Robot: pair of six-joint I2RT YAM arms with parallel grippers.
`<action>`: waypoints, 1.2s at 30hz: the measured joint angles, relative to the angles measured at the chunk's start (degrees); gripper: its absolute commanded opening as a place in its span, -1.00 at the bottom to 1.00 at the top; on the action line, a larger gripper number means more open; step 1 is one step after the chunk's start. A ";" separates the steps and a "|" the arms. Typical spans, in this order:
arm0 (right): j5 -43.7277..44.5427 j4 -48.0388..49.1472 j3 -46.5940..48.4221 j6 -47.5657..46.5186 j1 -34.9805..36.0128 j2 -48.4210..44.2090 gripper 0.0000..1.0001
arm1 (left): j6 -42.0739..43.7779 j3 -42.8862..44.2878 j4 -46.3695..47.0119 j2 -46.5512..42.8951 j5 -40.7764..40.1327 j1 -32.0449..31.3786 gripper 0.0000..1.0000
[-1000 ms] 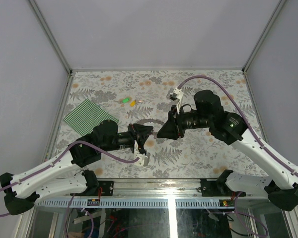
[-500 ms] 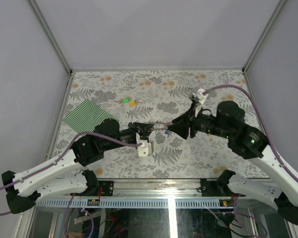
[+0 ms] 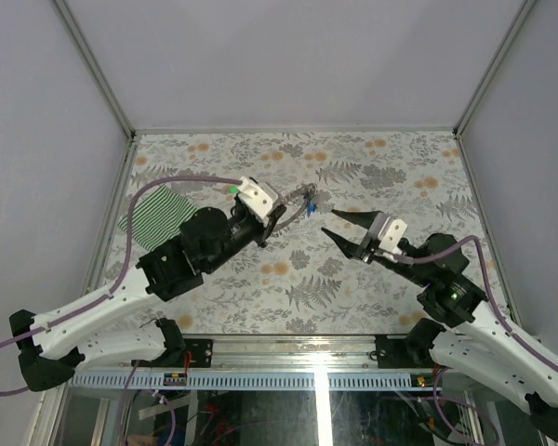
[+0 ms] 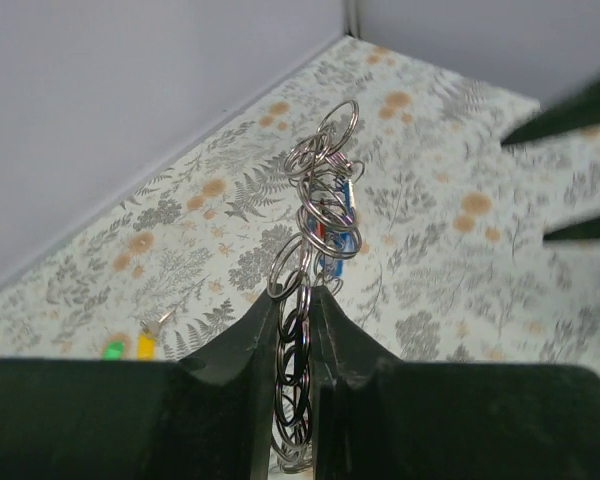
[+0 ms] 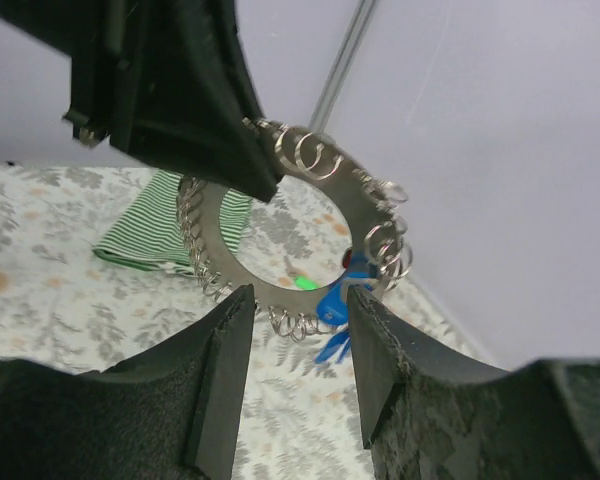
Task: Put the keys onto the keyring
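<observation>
My left gripper [image 3: 281, 212] is raised above the table and shut on the keyring [image 3: 303, 199], a grey metal ring hung with many small split rings. In the left wrist view the keyring [image 4: 315, 215] stands up out of the closed jaws [image 4: 295, 297]. A blue key [image 5: 338, 302] and a red key [image 4: 320, 232] hang from it. My right gripper [image 3: 331, 223] is open and empty, just right of the keyring and apart from it; the keyring [image 5: 280, 200] lies ahead of its tips [image 5: 300, 300]. A green key [image 4: 112, 350] and a yellow key [image 4: 145, 345] lie on the table.
A green-and-white striped cloth [image 3: 156, 214] lies at the table's left, partly under the left arm. The table has a floral cover and grey walls on three sides. The right gripper's dark fingers [image 4: 570, 100] show at the right of the left wrist view.
My left arm has lifted and swung forward with the keyring. My right gripper has drawn back to the right, away from the keyring, and now stands open.
</observation>
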 measured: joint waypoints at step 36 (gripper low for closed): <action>-6.25 26.99 2.64 -32.98 2.40 21.14 -0.41 | -33.55 11.41 -10.01 7.72 -13.64 0.00 -1.00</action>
